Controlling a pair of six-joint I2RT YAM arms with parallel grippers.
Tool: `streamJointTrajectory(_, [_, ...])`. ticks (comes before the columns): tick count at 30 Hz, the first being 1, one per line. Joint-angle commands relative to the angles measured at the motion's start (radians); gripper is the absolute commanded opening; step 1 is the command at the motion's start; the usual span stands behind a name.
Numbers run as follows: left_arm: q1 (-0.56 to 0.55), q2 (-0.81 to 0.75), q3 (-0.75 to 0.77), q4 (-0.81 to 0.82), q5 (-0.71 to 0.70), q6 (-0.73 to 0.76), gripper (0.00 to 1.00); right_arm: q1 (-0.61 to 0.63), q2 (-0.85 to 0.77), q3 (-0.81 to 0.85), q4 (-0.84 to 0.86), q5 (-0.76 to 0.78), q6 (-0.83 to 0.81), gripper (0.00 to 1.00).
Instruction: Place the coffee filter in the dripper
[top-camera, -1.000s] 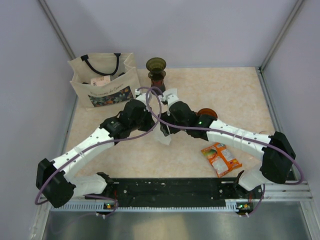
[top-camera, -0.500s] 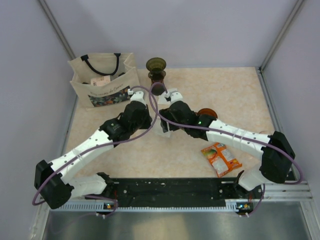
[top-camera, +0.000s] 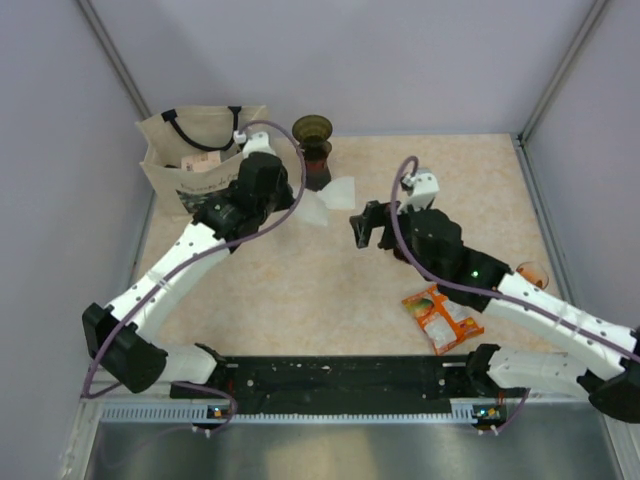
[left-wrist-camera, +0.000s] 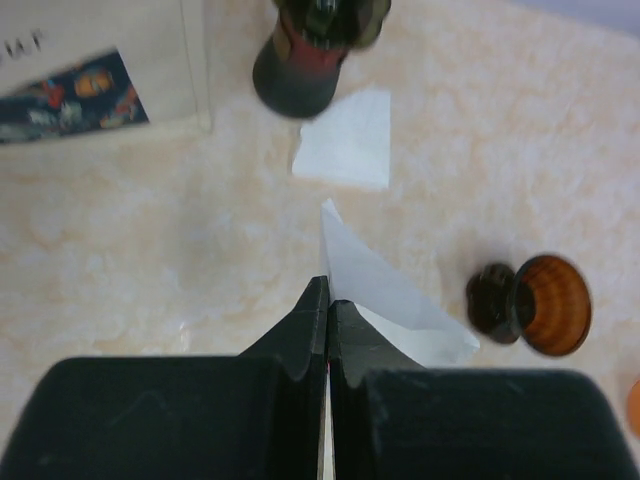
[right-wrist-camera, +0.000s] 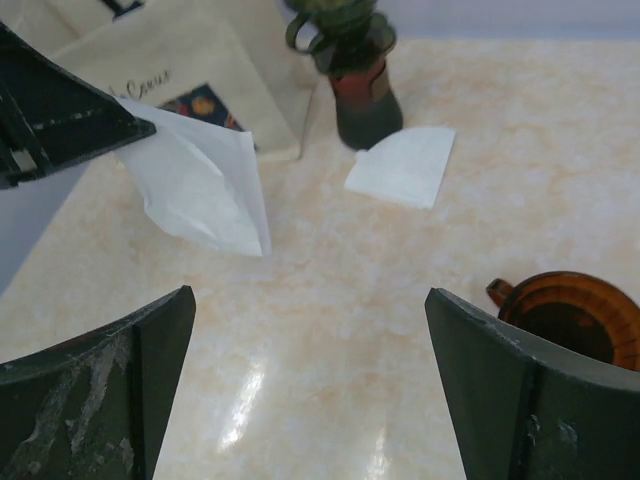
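Note:
The olive-green dripper (top-camera: 312, 129) sits on top of a dark red vessel (top-camera: 316, 165) at the back of the table, next to the bag. It also shows in the right wrist view (right-wrist-camera: 335, 15). My left gripper (top-camera: 296, 200) is shut on a white coffee filter (top-camera: 315, 209) and holds it in the air, in front of the dripper; the filter shows in the left wrist view (left-wrist-camera: 385, 290) and the right wrist view (right-wrist-camera: 200, 180). A second white filter (top-camera: 343, 187) lies flat on the table beside the vessel. My right gripper (top-camera: 364, 228) is open and empty, to the right of the held filter.
A cream tote bag (top-camera: 196, 160) stands at the back left. An amber-brown dripper (right-wrist-camera: 570, 315) lies close by my right gripper's right finger. An orange snack packet (top-camera: 441, 318) lies at the front right. A brownish round thing (top-camera: 533, 272) sits beside the right arm.
The grippers have parted. My left gripper has carried the filter back toward the dripper. My right arm has drawn away to the right with open jaws. A second filter now shows on the table.

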Motion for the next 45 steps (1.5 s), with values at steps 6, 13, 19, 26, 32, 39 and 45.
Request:
streamJointTrajectory(6, [0.219,0.265,0.506,-0.063,0.174,0.007,0.0,-0.03,-0.172,-0.139,0.045,0.241,-0.013,0.99])
streamJointTrajectory(13, [0.296,0.57,0.921,-0.166,0.395,0.008,0.0,-0.05,-0.192,-0.168,0.033,0.285,-0.01,0.99])
streamJointTrajectory(19, [0.346,0.688,1.058,-0.165,0.51,-0.045,0.0,-0.058,-0.192,-0.179,0.028,0.298,-0.007,0.99])
streamJointTrajectory(26, [0.385,0.732,1.064,-0.172,0.615,-0.108,0.0,-0.062,-0.179,-0.182,0.03,0.328,-0.005,0.99])
streamJointTrajectory(32, [0.388,0.77,1.07,-0.191,0.582,-0.099,0.0,-0.062,-0.169,-0.184,0.033,0.332,-0.002,0.99])
streamJointTrajectory(39, [0.386,0.802,1.094,-0.217,0.524,-0.078,0.0,-0.065,-0.16,-0.185,0.034,0.332,-0.004,0.99])
streamJointTrajectory(45, [0.395,0.853,1.133,-0.206,0.532,-0.081,0.0,-0.065,-0.151,-0.185,0.034,0.332,0.002,0.99])
